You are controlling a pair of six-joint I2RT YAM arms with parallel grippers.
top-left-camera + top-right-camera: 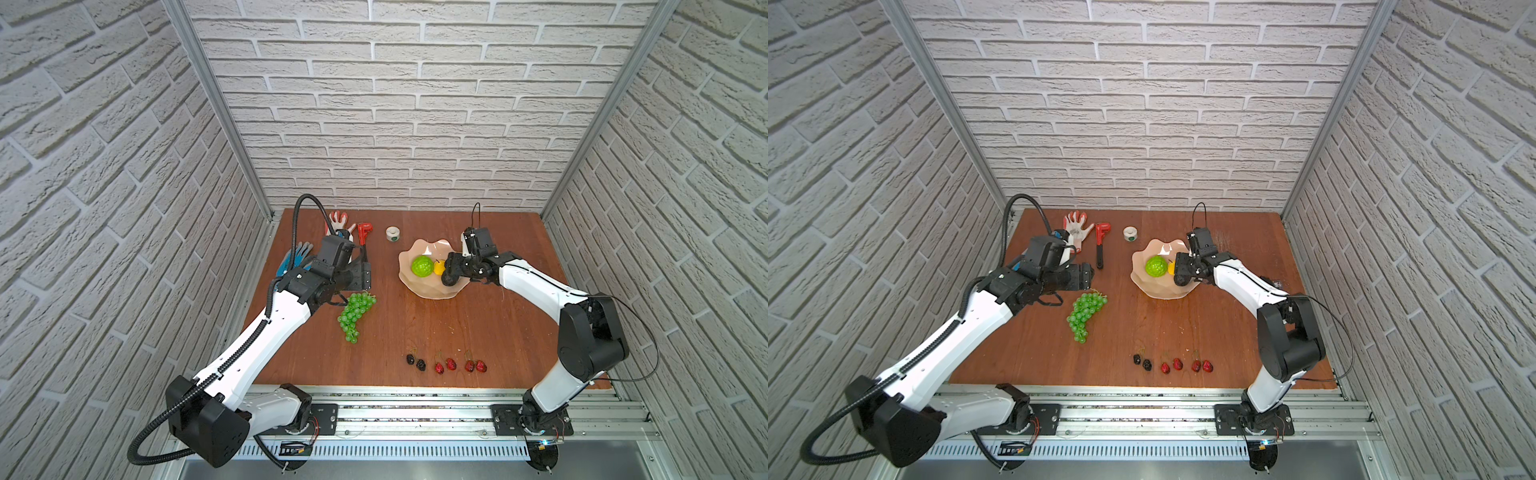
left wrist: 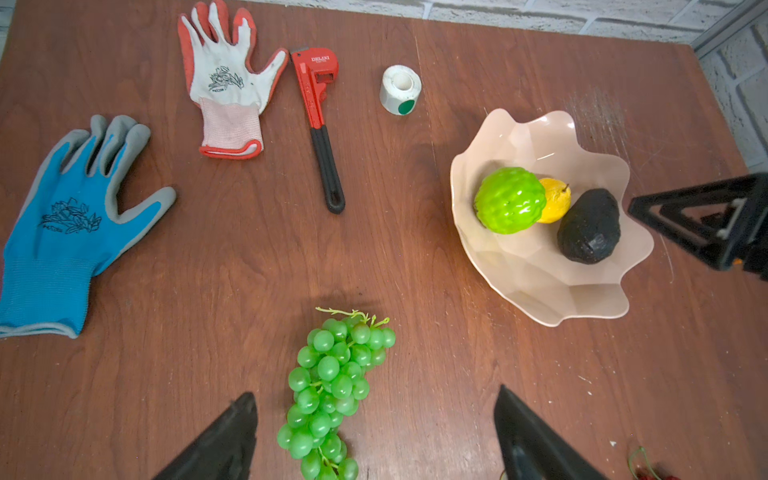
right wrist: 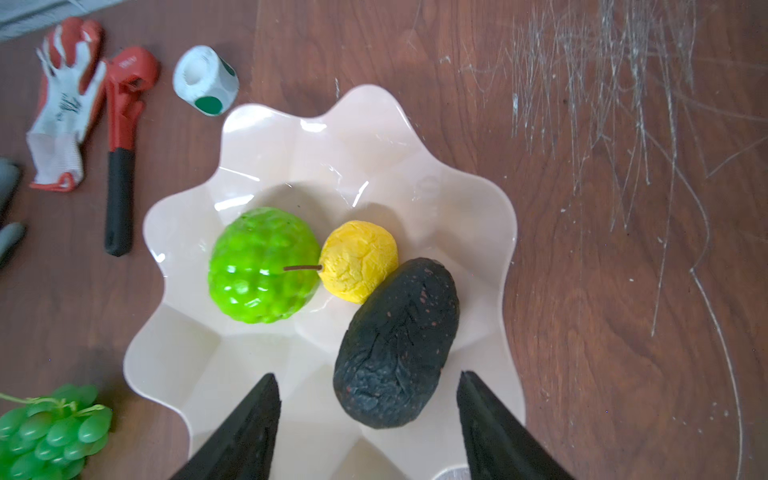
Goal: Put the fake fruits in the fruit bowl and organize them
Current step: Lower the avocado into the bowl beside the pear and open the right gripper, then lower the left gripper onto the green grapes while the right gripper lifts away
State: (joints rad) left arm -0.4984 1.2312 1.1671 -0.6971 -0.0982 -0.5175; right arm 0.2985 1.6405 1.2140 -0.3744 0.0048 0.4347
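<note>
The pale pink fruit bowl holds the bumpy lime-green ball, the yellow lemon and the dark avocado. My right gripper hangs open over the bowl's right side, its fingers standing either side of the avocado's end without touching it. The green grape bunch lies on the table left of the bowl. My left gripper is open above it. Three cherry pairs, one dark and two red, lie near the front edge.
At the back left lie a blue glove, a white and red glove and a red pipe wrench. A white tape roll stands behind the bowl. Brick walls enclose the table on three sides.
</note>
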